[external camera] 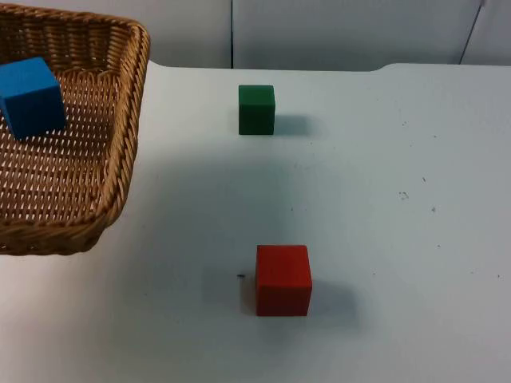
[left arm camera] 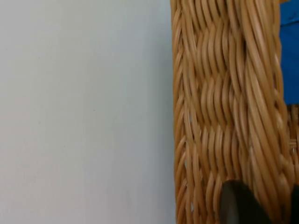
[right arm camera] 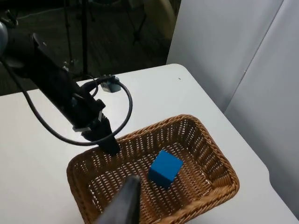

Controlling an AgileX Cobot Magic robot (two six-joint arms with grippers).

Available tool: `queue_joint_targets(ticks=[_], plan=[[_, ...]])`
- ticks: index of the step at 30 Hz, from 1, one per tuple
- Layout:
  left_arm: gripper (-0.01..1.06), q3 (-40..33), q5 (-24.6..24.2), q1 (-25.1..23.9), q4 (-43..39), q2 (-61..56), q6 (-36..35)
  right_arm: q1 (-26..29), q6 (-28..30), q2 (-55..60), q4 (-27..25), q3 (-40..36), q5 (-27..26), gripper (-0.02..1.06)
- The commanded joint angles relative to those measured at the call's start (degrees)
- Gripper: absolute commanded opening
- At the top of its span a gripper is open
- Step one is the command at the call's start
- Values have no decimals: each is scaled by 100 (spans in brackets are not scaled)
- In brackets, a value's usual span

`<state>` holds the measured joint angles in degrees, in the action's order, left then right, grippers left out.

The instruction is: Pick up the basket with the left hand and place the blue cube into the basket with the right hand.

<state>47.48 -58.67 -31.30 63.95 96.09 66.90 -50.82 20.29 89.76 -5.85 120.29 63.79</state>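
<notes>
A woven wicker basket (external camera: pixel 128 120) hangs at the far left of the top view, casting a soft shadow on the table beside it. A blue cube (external camera: pixel 32 96) lies inside it on the woven floor. My left gripper (right arm camera: pixel 111 145) is shut on the basket's rim (left arm camera: pixel 219 93), with the rim between its fingertips (left arm camera: pixel 236 205). The blue cube (left arm camera: pixel 289 56) shows just past that rim. My right gripper (right arm camera: pixel 124 203) hovers above the basket (right arm camera: pixel 215 154), apart from the blue cube (right arm camera: pixel 165 169) below it.
A green cube (external camera: pixel 256 109) stands at the back middle of the table. A red cube (external camera: pixel 283 279) stands nearer the front, about in line with it. The grey partition wall (external camera: pixel 343 32) closes the far side.
</notes>
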Motion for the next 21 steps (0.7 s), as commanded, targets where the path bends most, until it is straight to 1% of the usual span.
queue_joint_targets(ticks=[1, 2, 6, 11, 15, 21], plan=[[0, 46, 263, 331, 223, 2, 67, -28, 90, -77, -52, 39, 89, 96], [0, 46, 263, 331, 223, 2, 67, -28, 90, -77, -52, 39, 89, 96], [0, 46, 1237, 864, 233, 25, 56, -28, 90, -96, -52, 39, 234, 96], [0, 69, 1459, 891, 362, 337, 66, -28, 106, -102, -52, 39, 435, 96], [0, 182, 1409, 906, 361, 682, 188, -28, 106, -102, -60, 39, 536, 96], [0, 241, 1448, 906, 330, 1076, 355, -28, 116, -102, -60, 39, 551, 96]])
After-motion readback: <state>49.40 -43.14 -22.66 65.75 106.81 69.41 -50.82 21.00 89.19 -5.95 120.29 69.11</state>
